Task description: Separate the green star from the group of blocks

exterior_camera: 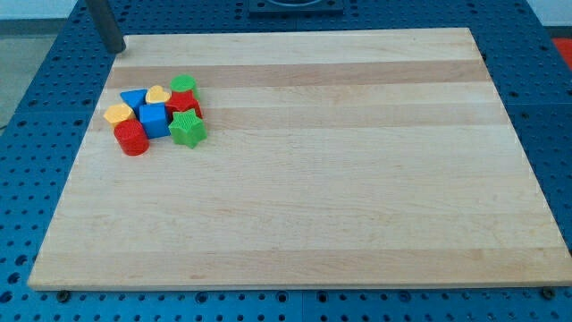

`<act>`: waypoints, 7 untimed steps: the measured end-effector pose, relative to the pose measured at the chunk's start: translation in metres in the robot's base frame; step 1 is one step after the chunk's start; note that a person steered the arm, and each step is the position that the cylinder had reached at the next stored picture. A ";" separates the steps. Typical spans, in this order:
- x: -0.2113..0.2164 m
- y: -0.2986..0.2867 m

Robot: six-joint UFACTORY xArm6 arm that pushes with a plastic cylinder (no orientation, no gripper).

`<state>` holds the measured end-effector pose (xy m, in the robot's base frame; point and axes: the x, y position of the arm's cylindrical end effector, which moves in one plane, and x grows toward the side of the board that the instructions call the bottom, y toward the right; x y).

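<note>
The green star [187,129] lies at the lower right edge of a tight group of blocks in the upper left of the wooden board [313,206]. It touches a blue cube [153,119] on its left and a red block [182,104] above it. The group also holds a red cylinder [132,138], a yellow block [117,113], a blue triangle [134,97], a yellow heart [158,93] and a second green block [184,84]. My tip [116,47] stands at the board's top left corner, up and left of the group, touching no block.
The board rests on a blue perforated table [36,107] that shows on all sides. The board's left edge runs close to the group.
</note>
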<state>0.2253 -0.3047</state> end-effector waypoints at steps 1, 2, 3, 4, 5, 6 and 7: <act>0.002 0.000; 0.002 0.000; 0.004 0.000; 0.004 0.000; 0.011 0.000; 0.018 0.000; 0.040 0.000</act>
<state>0.2656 -0.3047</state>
